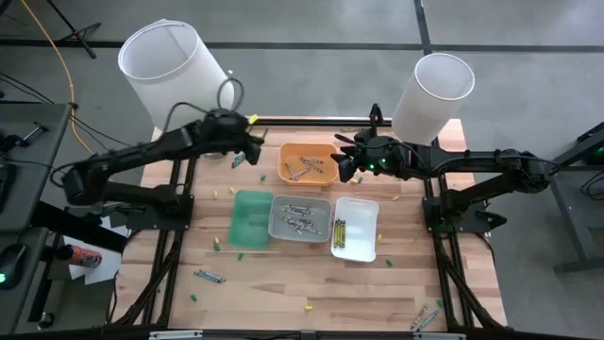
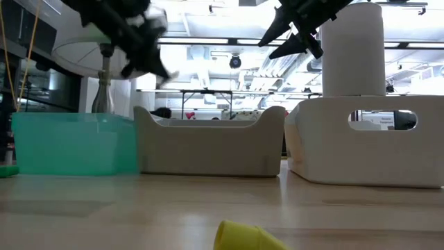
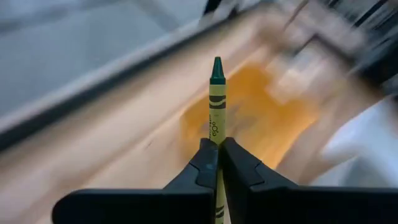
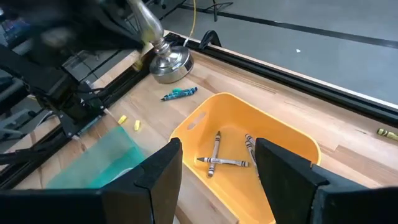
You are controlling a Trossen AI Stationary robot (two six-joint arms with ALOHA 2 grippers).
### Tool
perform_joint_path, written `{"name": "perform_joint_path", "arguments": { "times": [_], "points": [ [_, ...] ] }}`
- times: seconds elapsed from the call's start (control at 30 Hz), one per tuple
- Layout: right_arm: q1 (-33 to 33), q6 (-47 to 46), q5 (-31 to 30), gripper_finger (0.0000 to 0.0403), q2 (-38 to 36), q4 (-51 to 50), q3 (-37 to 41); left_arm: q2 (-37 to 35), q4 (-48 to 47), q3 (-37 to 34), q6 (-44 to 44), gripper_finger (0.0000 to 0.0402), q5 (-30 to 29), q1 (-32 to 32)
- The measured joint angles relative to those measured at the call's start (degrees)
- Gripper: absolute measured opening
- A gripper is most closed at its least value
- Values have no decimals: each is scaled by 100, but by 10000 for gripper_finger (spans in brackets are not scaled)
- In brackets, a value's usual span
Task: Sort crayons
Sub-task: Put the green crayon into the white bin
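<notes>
Crayons are lying scattered across my wooden desk [image 1: 311, 288] and sorted in trays. On the left, my left claw [image 3: 219, 163] is clenching a green-tipped, yellow-wrapped crayon [image 3: 216, 102], pinching its lower part so the tip is sticking out past the fingers. The claw is hovering near the orange tray [image 1: 308, 163]. Moving right, the teal tray [image 1: 251, 219], grey tray [image 1: 300, 217] and white tray [image 1: 355, 228] are sitting side by side. My right claw [image 4: 217, 163] is hanging released over the orange tray's grey crayons [image 4: 221, 158].

Four trays [image 1: 300, 215] crowd table centre; front boards mostly open.
</notes>
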State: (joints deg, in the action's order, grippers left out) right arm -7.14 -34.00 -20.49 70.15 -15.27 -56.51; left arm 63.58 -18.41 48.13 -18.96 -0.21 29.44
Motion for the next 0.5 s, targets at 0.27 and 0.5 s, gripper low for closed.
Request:
{"name": "perform_joint_path", "arguments": {
  "times": [0.27, 0.5],
  "points": [
    [0, 674, 1237, 196, 0, 743, 0, -431, 1845, 1, -23, 0, 130, -895],
    [0, 1246, 2072, 196, 0, 2778, 0, 360, 3773, 3, 229, 0, 505, -1722]
  ]
}}
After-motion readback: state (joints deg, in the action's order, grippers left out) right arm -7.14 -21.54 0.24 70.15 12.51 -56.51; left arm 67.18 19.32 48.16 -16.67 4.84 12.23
